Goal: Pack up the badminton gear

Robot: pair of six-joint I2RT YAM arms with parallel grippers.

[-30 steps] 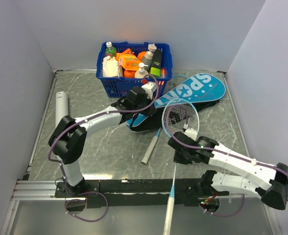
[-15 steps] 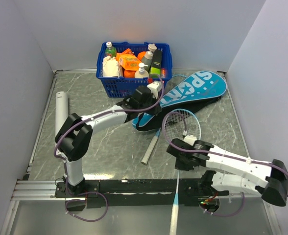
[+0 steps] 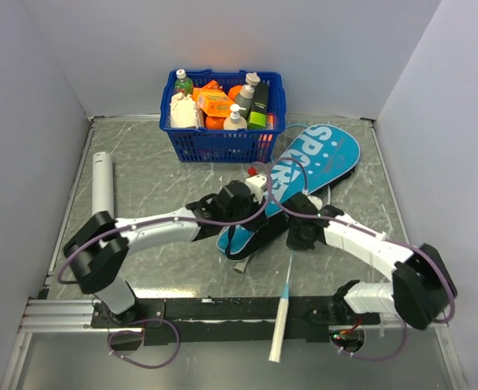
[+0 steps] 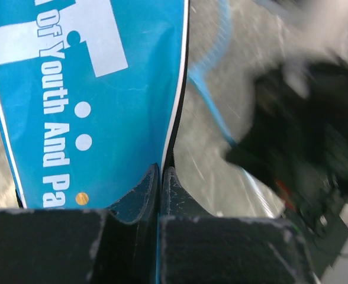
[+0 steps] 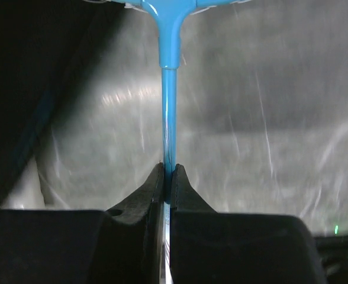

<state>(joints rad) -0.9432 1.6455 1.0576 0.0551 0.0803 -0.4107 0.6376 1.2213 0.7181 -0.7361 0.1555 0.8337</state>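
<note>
The teal "SPORT" case (image 3: 320, 158) lies slanted at mid table. My left gripper (image 3: 249, 213) is shut on its open right edge near the narrow end; the left wrist view shows the jaws (image 4: 161, 177) pinching that edge of the case (image 4: 91, 89). My right gripper (image 3: 293, 244) is shut on a racket's pale blue shaft (image 5: 169, 106), and its jaws (image 5: 168, 173) clamp it. That racket's head is tucked at the case's opening, and its white handle (image 3: 277, 337) points toward the near edge. Another white handle end (image 3: 241, 266) pokes out below the case. The white tube (image 3: 102, 183) lies far left. No shuttlecock is in view.
A blue basket (image 3: 223, 110) of bottles and orange packs stands at the back, just beyond the case. The black arm rail (image 3: 223, 309) runs along the near edge, under the racket handle. Grey walls close in left, right and back.
The case has slid nearer and turned steeper under my left gripper. My right gripper has swung farther in, pushing the racket head to the case's opening.
</note>
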